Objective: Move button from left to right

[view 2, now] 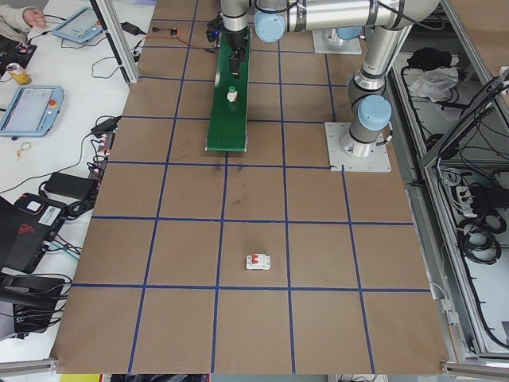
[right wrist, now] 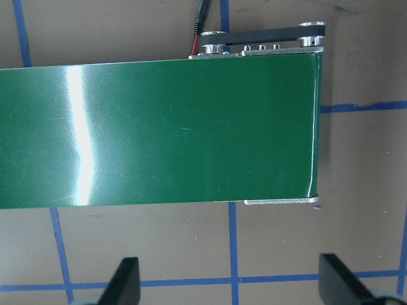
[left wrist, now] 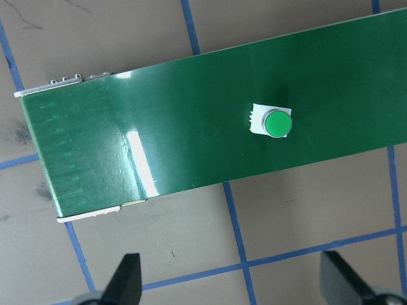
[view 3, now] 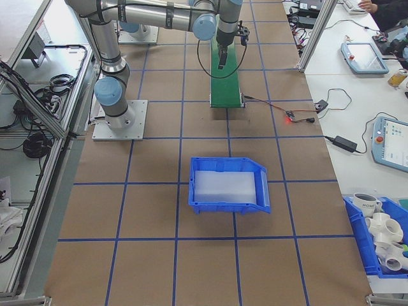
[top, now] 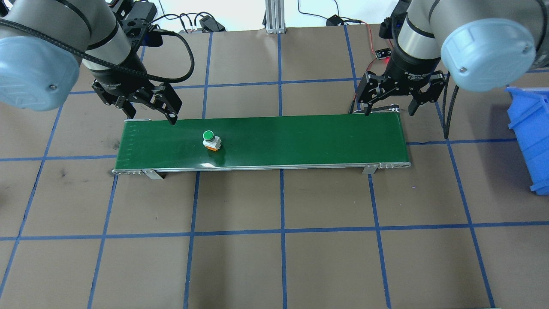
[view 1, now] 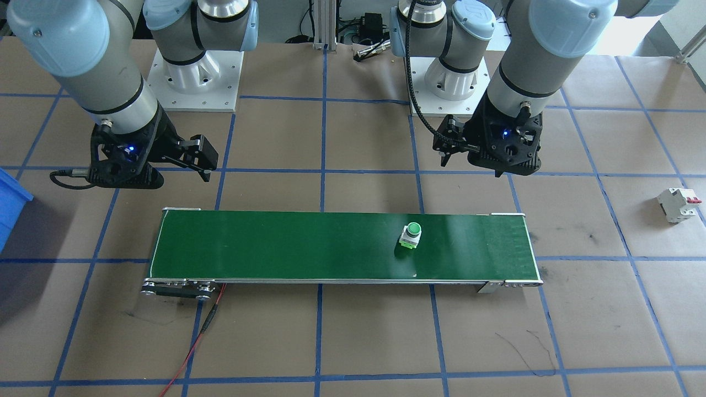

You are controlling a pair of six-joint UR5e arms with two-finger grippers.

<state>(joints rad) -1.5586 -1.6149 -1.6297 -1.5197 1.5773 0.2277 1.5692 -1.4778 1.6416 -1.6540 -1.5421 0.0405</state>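
A long, glossy green conveyor belt [top: 300, 139] lies flat on the brown table. The left gripper [top: 150, 112] and right gripper [top: 389, 109] hover at the belt's far edge, jaws spread, empty. The button [top: 211, 140], round-capped on a blocky body, stands upright on the belt, near the left gripper.

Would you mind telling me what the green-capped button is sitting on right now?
The button stands upright on the green conveyor belt, toward the left gripper's end, touching nothing else. The patch of belt directly beneath its body is covered, so it cannot be seen.
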